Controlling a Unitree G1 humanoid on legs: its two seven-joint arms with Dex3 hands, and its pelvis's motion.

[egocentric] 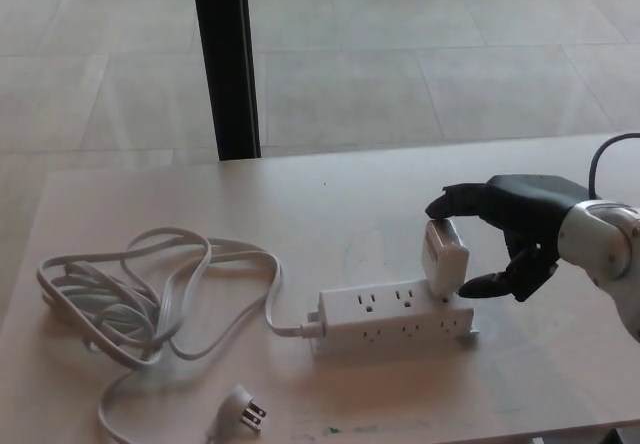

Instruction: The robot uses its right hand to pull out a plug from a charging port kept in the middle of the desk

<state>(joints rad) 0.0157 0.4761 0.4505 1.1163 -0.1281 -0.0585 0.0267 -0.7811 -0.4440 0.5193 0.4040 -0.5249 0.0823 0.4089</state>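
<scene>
Floor [420, 54]: pale tiled floor fills the upper part of the head view, beyond the far edge of the desk.
Desk [350, 204]: light wooden top, running across the lower half of the view; everything below lies on it.
Post [224, 59]: a black upright post stands behind the desk, up and to the left of the power strip.
Cord [140, 294]: a grey-white cord lies in loose loops well to the left of the power strip, and one end runs into the strip's left end.
Right hand [515, 229]: black, coming in from the right on a white forearm, just right of and above the power strip's right end. Its fingers [455, 202] arch over the top of the plug and the thumb [490, 285] sits low beside the plug's right face, so the plug lies between them. The fingers are curled round the plug but whether they touch it or press on it I cannot tell.
Power strip [395, 316]: white, lying flat near the middle of the desk with its sockets facing up, long side running left to right.
Plug [443, 258]: a white block adapter standing on the right end of the power strip, seated in a socket and leaning slightly left.
Cord plug [243, 409]: the cord's free end with its metal prongs lies near the desk's front edge, down and left of the power strip.
</scene>
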